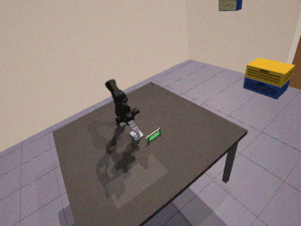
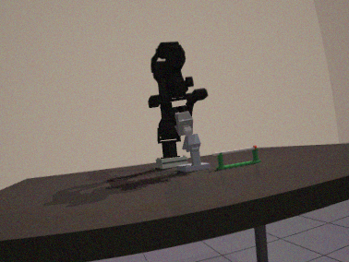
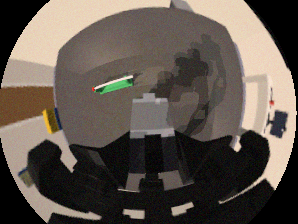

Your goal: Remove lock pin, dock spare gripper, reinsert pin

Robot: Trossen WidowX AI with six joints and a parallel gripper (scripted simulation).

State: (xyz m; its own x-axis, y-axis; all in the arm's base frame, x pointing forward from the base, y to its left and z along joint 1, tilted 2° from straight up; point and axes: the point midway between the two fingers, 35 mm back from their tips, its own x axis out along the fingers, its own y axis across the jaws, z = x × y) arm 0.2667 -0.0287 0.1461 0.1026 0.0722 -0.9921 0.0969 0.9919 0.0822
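With the fingers shut, the gripper (image 2: 183, 121) clamps the grey spare gripper (image 2: 184, 123), directly above the mount (image 2: 194, 157). Only the wrist view shows the pin (image 3: 113, 86) from above, on its green stand (image 2: 237, 163).

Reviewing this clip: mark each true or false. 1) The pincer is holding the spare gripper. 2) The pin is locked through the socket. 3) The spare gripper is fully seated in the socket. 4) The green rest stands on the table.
1) True: the pincer is shut on the grey spare gripper.
2) False: the pin lies across the green rest.
3) False: it hangs above the socket.
4) True: it stands on the table, beside the mount.
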